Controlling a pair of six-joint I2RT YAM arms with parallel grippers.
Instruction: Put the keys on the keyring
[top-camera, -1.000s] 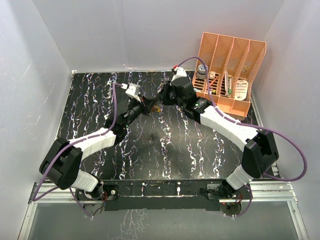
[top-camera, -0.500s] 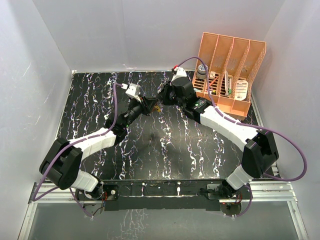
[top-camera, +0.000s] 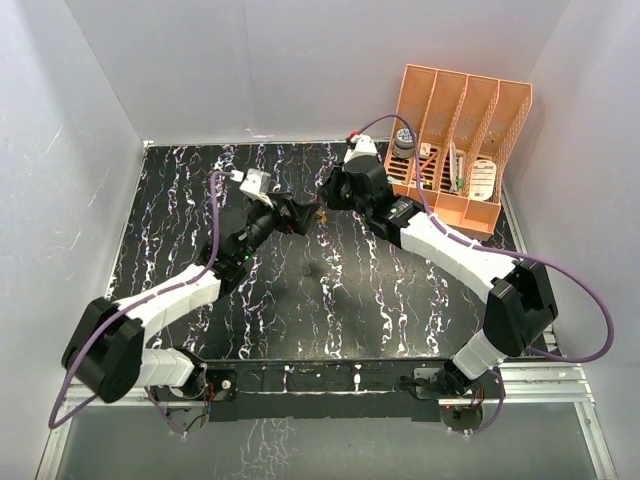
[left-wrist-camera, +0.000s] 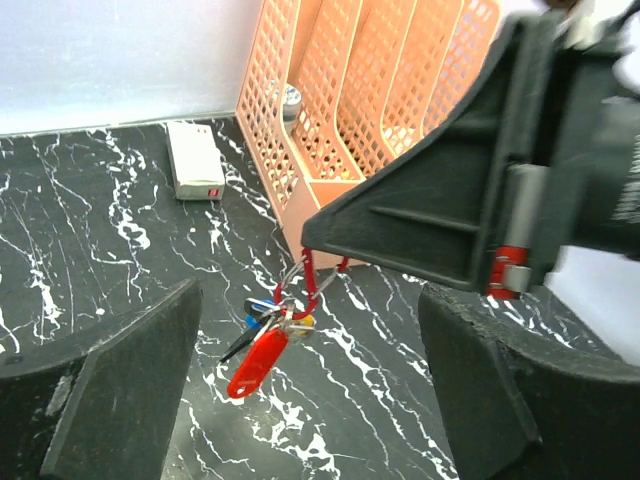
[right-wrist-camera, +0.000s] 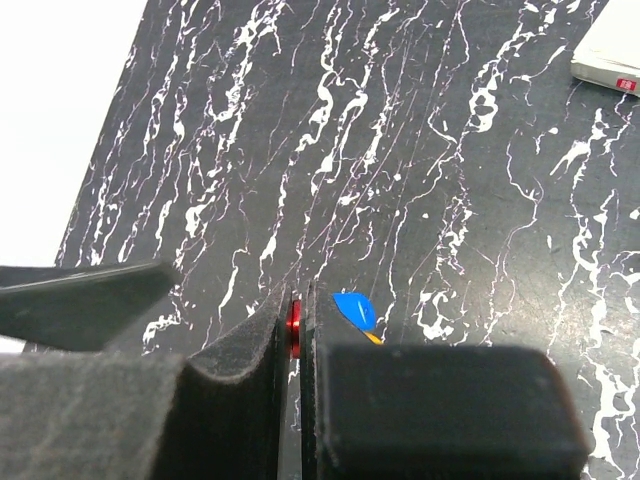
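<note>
Left wrist shows your right end effector (left-wrist-camera: 318, 242) clamping the keyring (left-wrist-camera: 312, 278), keys (left-wrist-camera: 258, 360) dangling below, between your left end effector's (left-wrist-camera: 309, 335) spread fingers.

Black marbled table (top-camera: 350, 300) bearing orange rack (top-camera: 513, 130), white box (left-wrist-camera: 195, 172)

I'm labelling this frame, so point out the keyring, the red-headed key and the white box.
keyring (left-wrist-camera: 311, 276): left wrist view, on the red wire of the loop.
red-headed key (left-wrist-camera: 257, 364): left wrist view, middle of its plastic head.
white box (left-wrist-camera: 194, 170): left wrist view, centre of its top face.
</note>
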